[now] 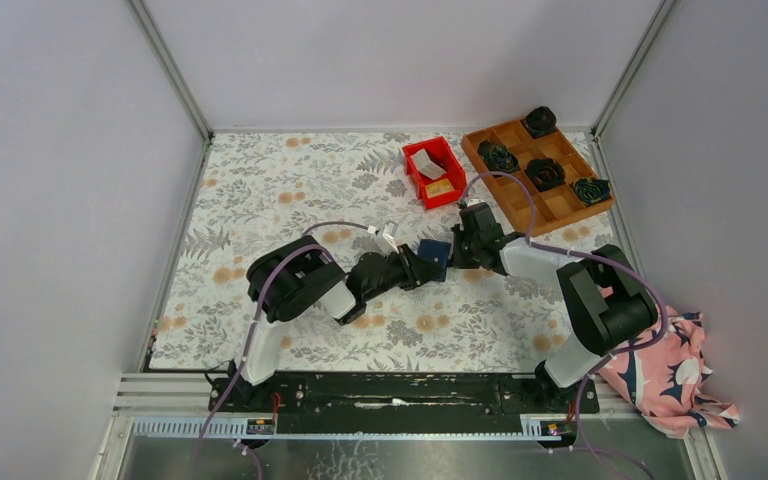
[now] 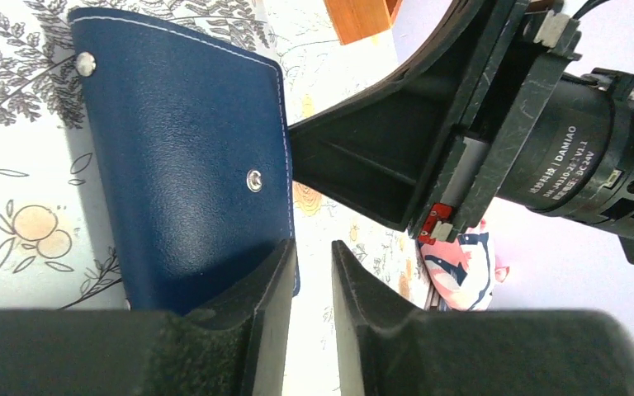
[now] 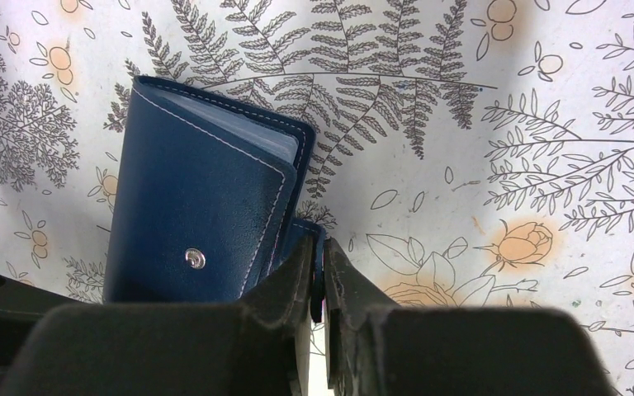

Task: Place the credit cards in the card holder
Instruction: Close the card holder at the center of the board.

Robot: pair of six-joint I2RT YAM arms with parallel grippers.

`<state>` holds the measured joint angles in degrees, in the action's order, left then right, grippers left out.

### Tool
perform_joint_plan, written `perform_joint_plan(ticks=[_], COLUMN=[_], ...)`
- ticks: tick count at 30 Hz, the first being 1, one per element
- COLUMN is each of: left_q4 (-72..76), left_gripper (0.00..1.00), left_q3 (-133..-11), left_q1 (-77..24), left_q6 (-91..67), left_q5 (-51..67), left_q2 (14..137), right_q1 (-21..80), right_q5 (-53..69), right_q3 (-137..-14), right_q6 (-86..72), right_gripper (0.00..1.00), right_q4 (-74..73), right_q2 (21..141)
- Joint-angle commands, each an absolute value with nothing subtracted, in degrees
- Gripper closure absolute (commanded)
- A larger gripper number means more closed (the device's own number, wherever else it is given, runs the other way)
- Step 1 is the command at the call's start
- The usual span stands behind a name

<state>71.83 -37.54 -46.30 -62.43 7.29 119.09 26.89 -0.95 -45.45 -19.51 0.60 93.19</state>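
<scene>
Top external view: the card holder (image 1: 435, 257) is located at mid-table on the floral-printed table cover (image 1: 260, 190). It is flanked by the left gripper (image 1: 422, 270) and the right gripper (image 1: 463, 250), which are presented from opposite sides. The two credit cards, a white card (image 1: 427, 166) and an orange-tan card (image 1: 441, 187), are thin flat rectangles. Both are laid in the red bin (image 1: 454, 160), a glossy moulded plastic box well apart from the holder, toward the far edge. Near the bin, a wooden tray (image 1: 563, 203) divided into square compartments is set at an angle. Dark rolled fabric bundles (image 1: 545, 173) are held in four of the compartments.

Left wrist view: the holder is shown as a navy rectangle of finely grained, leather-like material. Pale stitching is run along its edges, and two round metal snap studs (image 2: 253, 180) are fitted. The left gripper's jaws are set to a narrow gap, through which only the pale table cover is seen; nothing is held. The holder's near corner is overlapped by one matte black finger (image 2: 268, 280); contact cannot be confirmed.

Right wrist view: the holder is seen folded, with the edges of pale inner pockets exposed at its far end. The right gripper's jaws are closed almost fully on a thin navy flap at the holder's near corner, so the holder is pinched by its edge
</scene>
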Motion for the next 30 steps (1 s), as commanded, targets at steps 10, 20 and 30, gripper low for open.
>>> perform_joint_plan(ticks=[10,20,30], left_q4=[76.3,62.1,55.8], left_gripper=[0.84,1.0,1.0], left_q3=[-36.7,-38.3,-40.1], left_q1=[-46.6,-48.2,-49.2], left_q6=[-62.6,-59.6,-58.2], left_q5=[3.5,-2.6,-5.0], left_q2=[120.0,116.1,115.3], right_q1=[27.5,27.4,27.4], right_q5=[-3.9,-5.2,-5.9], right_q3=[-44.9,-46.5,-47.6], right_q6=[-19.3,-18.4,-17.5], right_gripper=[0.95,0.7,0.66], right_q4=[1.6,-0.1,-1.7], right_q2=[91.4,89.8,87.7])
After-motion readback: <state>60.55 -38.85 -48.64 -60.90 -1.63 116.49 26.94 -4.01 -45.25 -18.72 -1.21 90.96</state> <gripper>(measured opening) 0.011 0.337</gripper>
